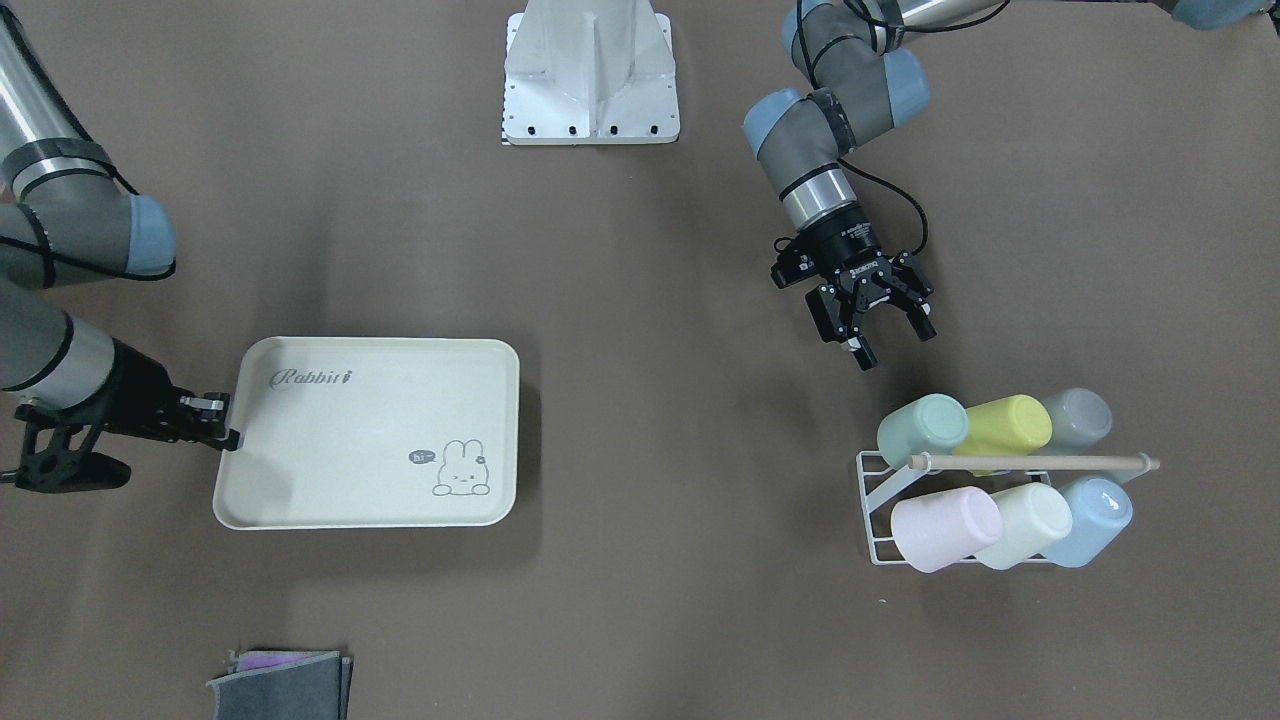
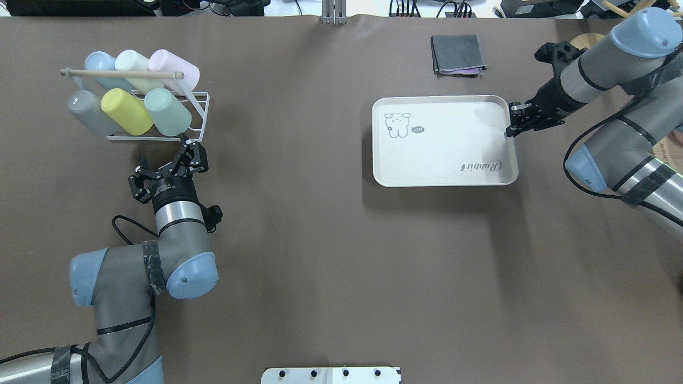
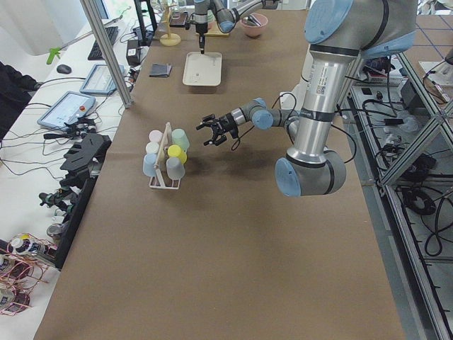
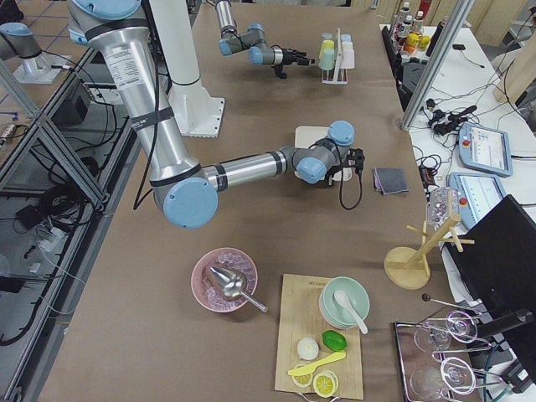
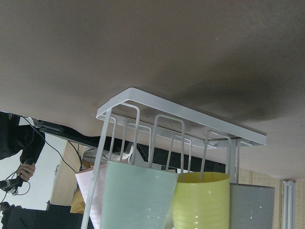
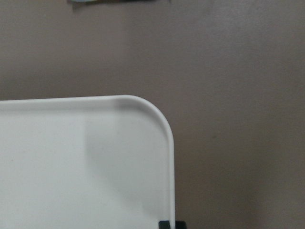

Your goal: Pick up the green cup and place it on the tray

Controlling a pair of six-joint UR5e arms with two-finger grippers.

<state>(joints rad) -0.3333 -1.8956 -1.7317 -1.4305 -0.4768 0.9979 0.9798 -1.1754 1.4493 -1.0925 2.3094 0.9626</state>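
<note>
The green cup (image 1: 922, 430) stands upside down over a prong of a white wire rack (image 1: 872, 500), at the end of the row nearest the robot; it also shows in the overhead view (image 2: 167, 112) and the left wrist view (image 5: 138, 195). My left gripper (image 1: 895, 345) is open and empty, a short way from the rack and pointing at it (image 2: 164, 154). The cream tray (image 1: 340, 470) with the "Rabbit" script is held up above the table (image 2: 453, 154). My right gripper (image 1: 228, 432) is shut on the tray's rim at a short side (image 2: 509, 128).
The rack holds several other cups, among them a yellow-green cup (image 1: 1008, 425) next to the green one, with a wooden rod (image 1: 1030, 462) across the top. A folded grey cloth (image 2: 457, 53) lies beyond the tray. The robot's base plate (image 1: 590, 110) sits at the table's edge.
</note>
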